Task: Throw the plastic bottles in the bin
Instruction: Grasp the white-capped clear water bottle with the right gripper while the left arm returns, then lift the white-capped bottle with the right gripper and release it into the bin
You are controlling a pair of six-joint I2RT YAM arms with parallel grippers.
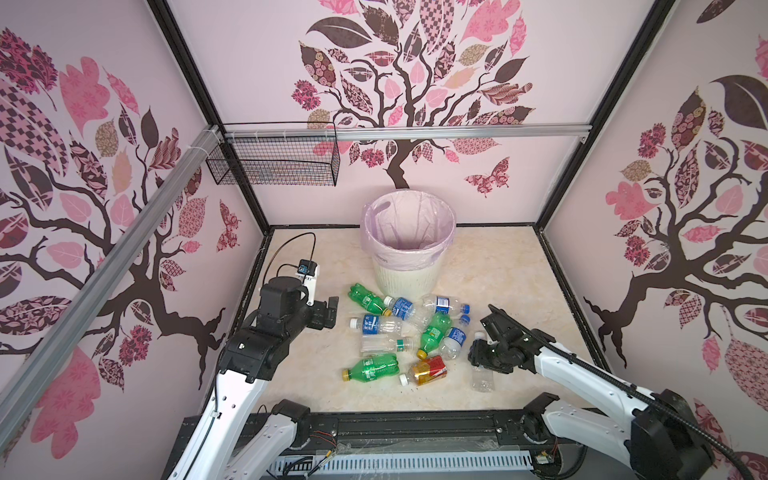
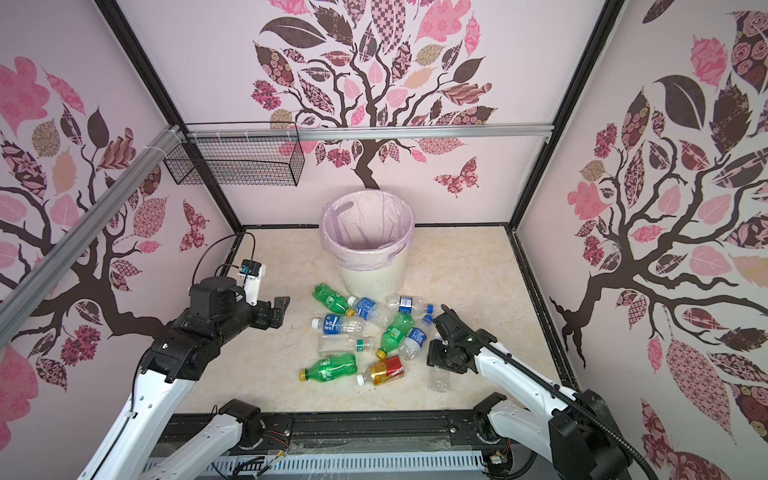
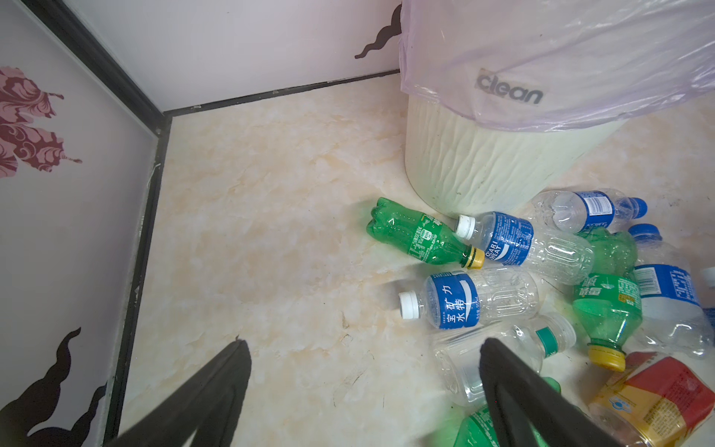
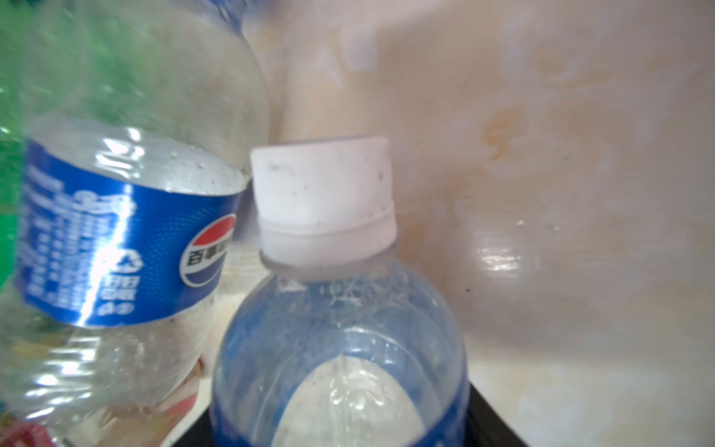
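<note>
1. the plastic bottles (image 1: 399,336) lie in a heap on the table (image 1: 498,266), on the near side of the bin (image 1: 401,282), which stands at the far middle.
2. the left end effector (image 1: 330,313) hangs spread and empty, left of the heap.
3. the right end effector (image 1: 482,355) sits low over a clear white-capped bottle (image 1: 483,380) at the heap's right edge; its jaws pinch it.
4. my judgement: empty, light, thin-walled and slick, so it dents and can squirt out; grip across the body below the shoulder.
5. only the right wrist view shows its cap (image 4: 325,193) close up, just beside a blue-label bottle (image 4: 127,232); only the top views show the bin's open mouth.
</note>
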